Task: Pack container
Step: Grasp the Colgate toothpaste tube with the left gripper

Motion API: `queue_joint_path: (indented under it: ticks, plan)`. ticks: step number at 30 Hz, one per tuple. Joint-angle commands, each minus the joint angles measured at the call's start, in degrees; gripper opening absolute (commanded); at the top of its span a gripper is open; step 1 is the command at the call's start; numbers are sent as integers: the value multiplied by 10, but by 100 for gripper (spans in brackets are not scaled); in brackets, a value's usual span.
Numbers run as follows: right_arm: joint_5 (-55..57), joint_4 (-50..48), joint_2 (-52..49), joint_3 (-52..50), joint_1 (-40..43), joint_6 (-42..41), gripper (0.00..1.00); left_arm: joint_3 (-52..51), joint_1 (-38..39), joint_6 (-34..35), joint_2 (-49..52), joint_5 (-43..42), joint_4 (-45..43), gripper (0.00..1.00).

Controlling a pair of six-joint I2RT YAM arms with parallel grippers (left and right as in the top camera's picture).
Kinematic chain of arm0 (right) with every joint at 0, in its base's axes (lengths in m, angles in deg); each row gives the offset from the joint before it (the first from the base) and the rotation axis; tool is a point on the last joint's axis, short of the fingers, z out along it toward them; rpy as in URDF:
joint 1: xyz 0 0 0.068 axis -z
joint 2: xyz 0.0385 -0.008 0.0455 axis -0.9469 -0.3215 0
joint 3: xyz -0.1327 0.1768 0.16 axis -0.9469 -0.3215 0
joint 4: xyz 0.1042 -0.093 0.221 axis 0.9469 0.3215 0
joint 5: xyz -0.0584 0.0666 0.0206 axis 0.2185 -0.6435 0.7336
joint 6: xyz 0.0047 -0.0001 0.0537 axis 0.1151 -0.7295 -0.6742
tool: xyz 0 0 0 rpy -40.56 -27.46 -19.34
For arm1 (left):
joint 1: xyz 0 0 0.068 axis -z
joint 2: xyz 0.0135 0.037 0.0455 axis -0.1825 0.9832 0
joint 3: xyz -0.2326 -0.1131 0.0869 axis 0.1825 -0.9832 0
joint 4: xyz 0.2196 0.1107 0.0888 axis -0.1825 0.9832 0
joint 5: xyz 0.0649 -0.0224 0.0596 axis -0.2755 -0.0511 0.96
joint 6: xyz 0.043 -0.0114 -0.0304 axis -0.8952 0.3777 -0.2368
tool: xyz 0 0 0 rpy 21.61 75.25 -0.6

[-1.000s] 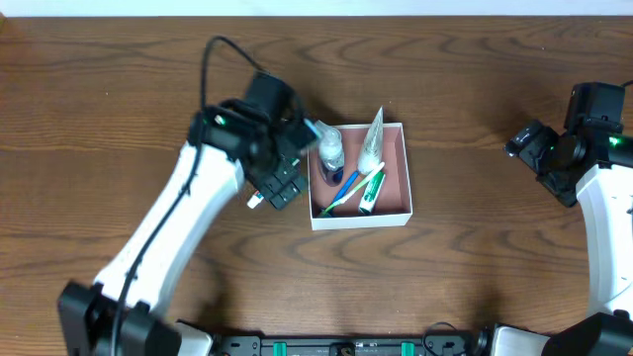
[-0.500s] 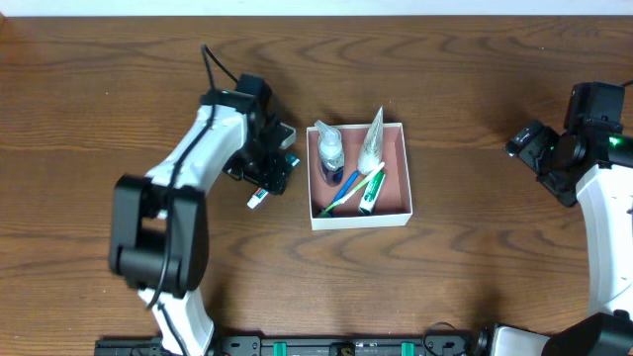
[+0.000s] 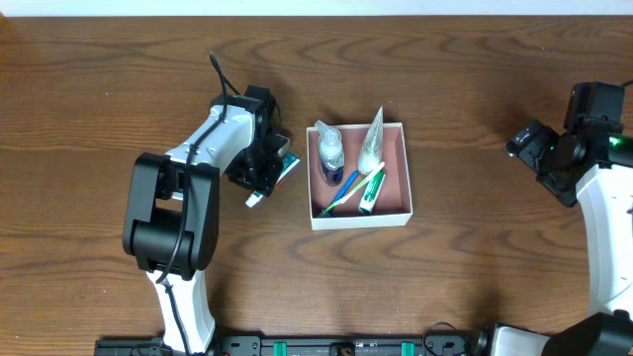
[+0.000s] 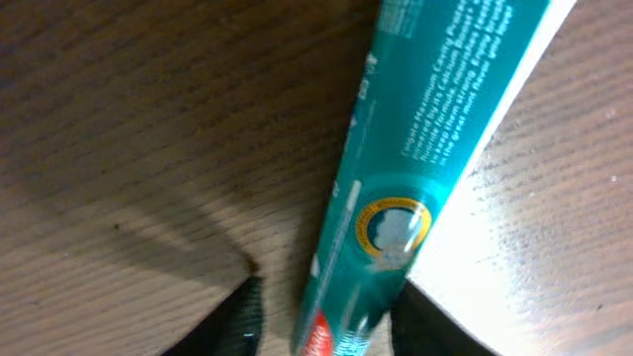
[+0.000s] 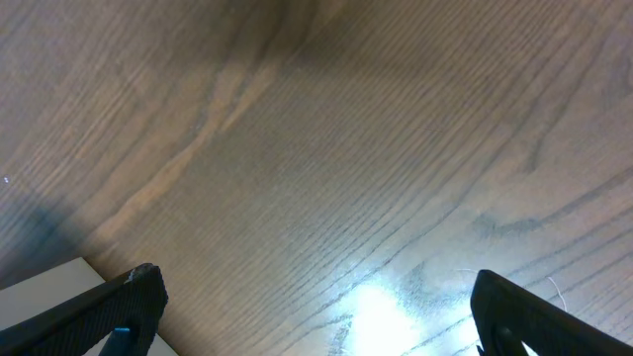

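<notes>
The container (image 3: 361, 220), a shallow white-walled box with a pink inside, sits mid-table. It holds a small bottle (image 3: 331, 153), a clear packet (image 3: 372, 136), a blue toothbrush (image 3: 345, 188) and a green-and-white tube (image 3: 372, 190). Just left of it a teal toothpaste tube (image 3: 288, 165) (image 4: 415, 158) lies on the wood. My left gripper (image 3: 269, 174) (image 4: 331, 321) straddles its near end. The right finger sits against the tube, while a strip of wood shows between the left finger and the tube. My right gripper (image 3: 524, 148) (image 5: 316, 307) hangs open over bare wood at the far right.
The left arm (image 3: 178, 198) folds back along the table's left middle. The right arm (image 3: 603, 198) stands by the right edge. A white wall strip (image 3: 316, 6) runs along the far edge of the wooden table (image 3: 475, 267).
The left arm has pulled back from the container's left wall and come down over the teal tube. Its jaws have narrowed around the tube. The right arm has not moved.
</notes>
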Motion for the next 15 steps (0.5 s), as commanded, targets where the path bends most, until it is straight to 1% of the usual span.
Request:
queue_joint_path:
  ticks: [1, 3, 7, 8, 11, 15]
  plan:
    - [3, 0, 2, 2, 3, 9, 99, -2, 0, -1, -1, 7, 9, 33]
    - [3, 0, 2, 2, 3, 9, 99, 0, 0, -1, -5, 7, 22, 28]
    - [3, 0, 2, 2, 3, 9, 99, 17, 0, -1, -26, 7, 66, 26]
    - [3, 0, 2, 2, 3, 9, 99, 23, 0, -1, -36, 7, 78, 24]
    - [3, 0, 2, 2, 3, 9, 99, 40, 0, 6, -85, 7, 106, 23]
    - [3, 0, 2, 2, 3, 9, 99, 48, 1, 16, -183, 7, 123, 19]
